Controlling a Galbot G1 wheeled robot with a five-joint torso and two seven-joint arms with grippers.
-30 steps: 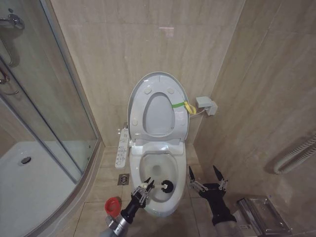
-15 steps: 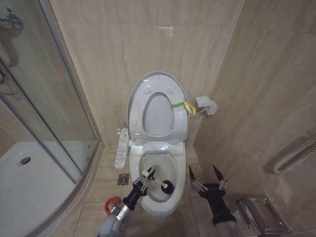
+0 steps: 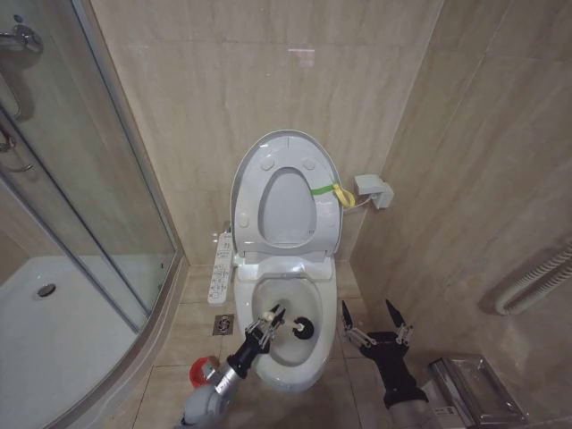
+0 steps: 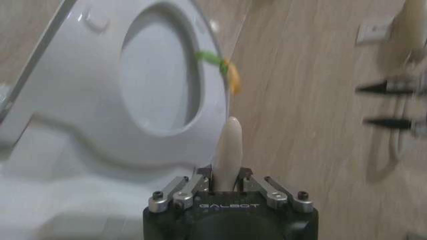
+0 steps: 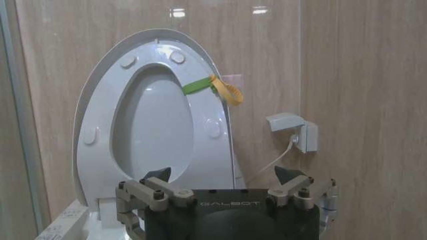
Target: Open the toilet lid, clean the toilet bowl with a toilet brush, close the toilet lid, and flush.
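In the corner of a beige-tiled bathroom, a white toilet is recorded with the toilet lid (image 3: pixel 284 143) raised upright against the back wall; the ring-shaped seat (image 3: pixel 286 207) is lifted with it and lies against its underside. A yellow-green strap (image 3: pixel 332 191) is seen at the lid's right edge (round bumpers are visible on the raised parts). Below it, the toilet bowl (image 3: pixel 288 295) is left uncovered, its oval basin facing the head camera.

The toilet brush (image 3: pixel 304 328) is located inside the bowl, its black bristle head lowered near the middle of the basin, with its white handle (image 4: pixel 227 150) running back to the left gripper (image 3: pixel 268 322). That gripper is positioned over the bowl's front left rim, and its fingers are clamped on the handle, as confirmed in the left wrist view. A red holder (image 3: pixel 202 372) is noted on the floor tiles just left of the bowl, partly hidden behind the left arm.

The right gripper (image 3: pixel 371 322) is held beside the bowl's right front, clear of it, with its fingers spread wide and nothing between them.

Further items listed: a control panel (image 3: pixel 220 268) along the toilet's left side, a floor drain (image 3: pixel 223 324), a glass shower door (image 3: pixel 80 179) at left, a wall socket (image 3: pixel 374 190) to the lid's right.
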